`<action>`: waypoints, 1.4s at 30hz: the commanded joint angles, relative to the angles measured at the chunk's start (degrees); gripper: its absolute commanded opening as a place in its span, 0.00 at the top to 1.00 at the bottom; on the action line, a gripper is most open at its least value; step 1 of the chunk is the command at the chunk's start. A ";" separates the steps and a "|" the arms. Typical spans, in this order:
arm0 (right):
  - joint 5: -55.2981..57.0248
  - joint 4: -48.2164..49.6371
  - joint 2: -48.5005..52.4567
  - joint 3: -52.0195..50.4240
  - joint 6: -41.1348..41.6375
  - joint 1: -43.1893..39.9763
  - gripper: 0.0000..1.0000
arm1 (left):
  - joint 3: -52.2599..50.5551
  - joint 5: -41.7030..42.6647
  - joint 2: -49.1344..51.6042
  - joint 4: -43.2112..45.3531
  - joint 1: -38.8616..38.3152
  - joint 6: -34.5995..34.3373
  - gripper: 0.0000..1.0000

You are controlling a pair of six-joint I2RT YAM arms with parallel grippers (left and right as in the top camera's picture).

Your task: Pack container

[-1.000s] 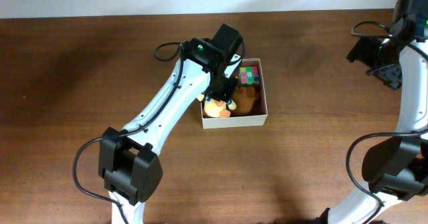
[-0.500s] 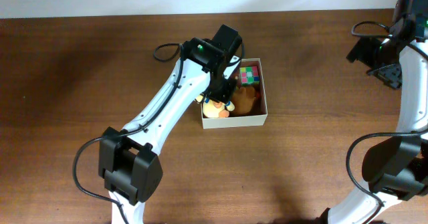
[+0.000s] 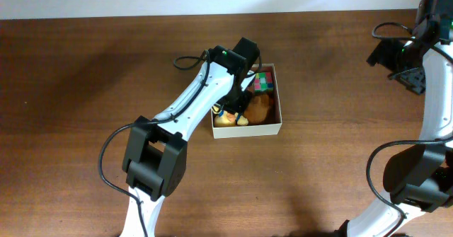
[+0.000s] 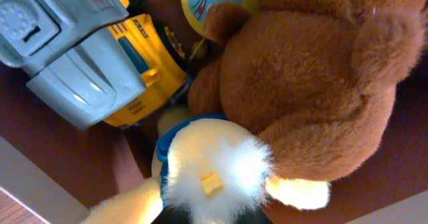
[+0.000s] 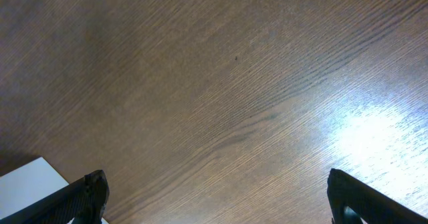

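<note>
reaching down into the container, the left gripper is largely covered by its own wrist from overhead – whether its fingers are apart or together cannot be told. the container is set on the wooden table, just past its middle. inside are seen a brown teddy bear, a cream plush toy with a blue collar touching it, a yellow-and-grey toy vehicle and a rubik's cube. the right gripper is held well apart from the container – fingers spread wide.

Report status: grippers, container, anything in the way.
Left gripper low in container, against yellow plush, grip unclear. Right gripper open over table. Brown bear, truck crowd container.
</note>
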 commanded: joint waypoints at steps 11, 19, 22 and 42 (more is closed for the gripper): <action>0.68 0.02 0.15 -0.15 0.28 -0.20 0.01 | -0.48 -0.15 3.85 1.51 -0.24 0.52 0.98; 0.68 0.02 0.15 -0.15 0.28 -0.20 0.01 | -0.52 -0.15 5.35 2.14 -0.24 0.55 0.98; 0.68 0.02 0.15 -0.15 0.28 -0.20 0.01 | -0.52 -0.20 5.35 2.21 -0.22 0.55 0.82; 0.68 0.02 0.15 -0.15 0.28 -0.20 0.01 | 1.46 -0.20 5.33 1.44 -0.17 0.59 0.36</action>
